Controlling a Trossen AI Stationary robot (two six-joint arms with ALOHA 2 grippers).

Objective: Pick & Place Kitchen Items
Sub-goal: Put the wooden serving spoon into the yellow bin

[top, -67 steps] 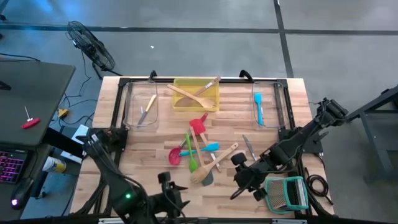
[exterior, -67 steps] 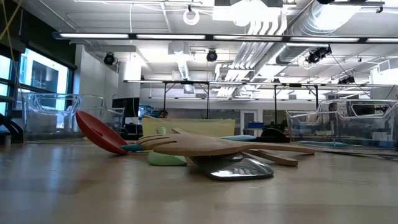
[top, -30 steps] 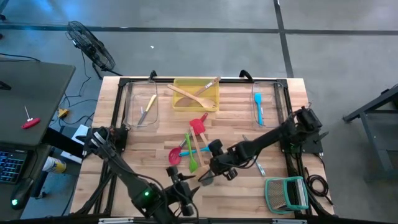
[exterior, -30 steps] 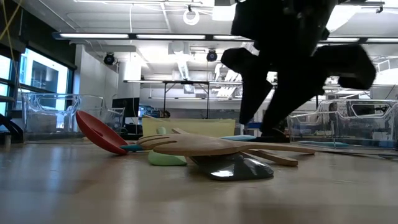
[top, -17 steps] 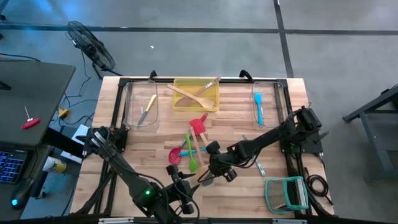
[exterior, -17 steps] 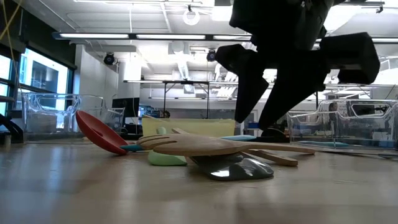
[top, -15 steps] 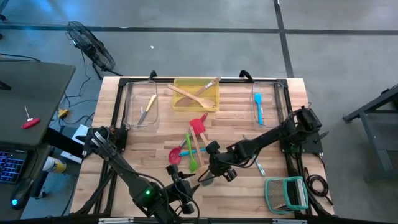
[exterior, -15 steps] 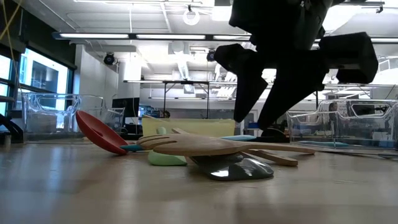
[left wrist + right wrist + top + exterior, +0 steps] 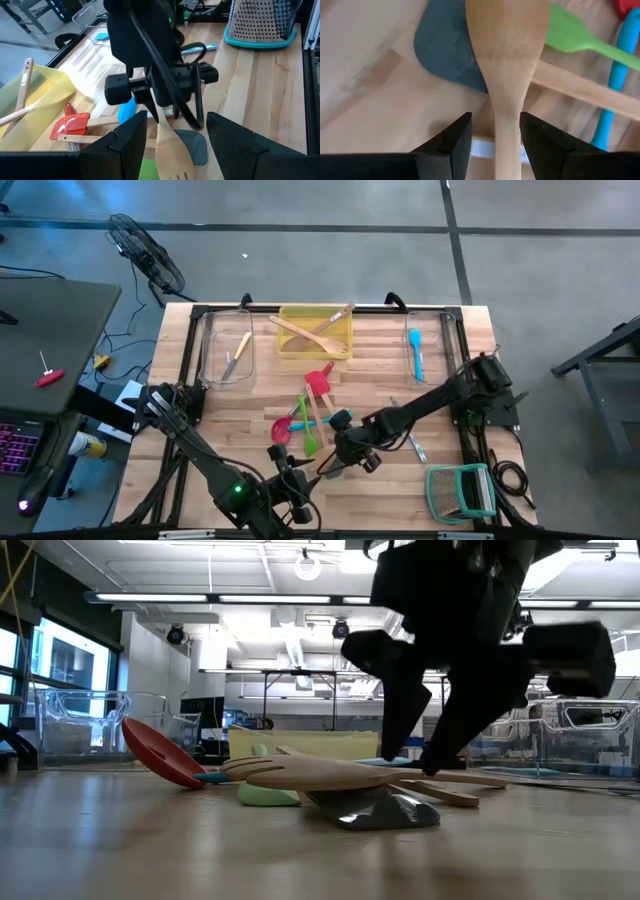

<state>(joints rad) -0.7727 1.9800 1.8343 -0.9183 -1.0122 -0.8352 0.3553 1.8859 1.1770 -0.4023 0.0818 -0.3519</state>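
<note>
Broadly, the wooden worktop (image 9: 250, 395) carries a yellow tray (image 9: 314, 332) at its far edge between two clear bins (image 9: 228, 348), and a teal-framed rack (image 9: 460, 491) at the near right corner. Mid-worktop lies a heap of utensils. The right gripper (image 9: 338, 463) is down over the near end of that heap, its arm reaching in from the right edge. Its fingers (image 9: 449, 142) stand apart on either side of the slotted wooden spoon (image 9: 507, 65), not yet clenched on it; the neck of the spoon lies in the gap between them. The spoon rests on top of the grey spatula (image 9: 447, 54), its broad head toward the near edge and its handle running back and rightward across the heap. A green spatula (image 9: 580, 38) and a blue-handled utensil (image 9: 615, 75) lie just beside it. The left gripper (image 9: 293, 500) waits at the near edge, fingers released, holding nothing.
</note>
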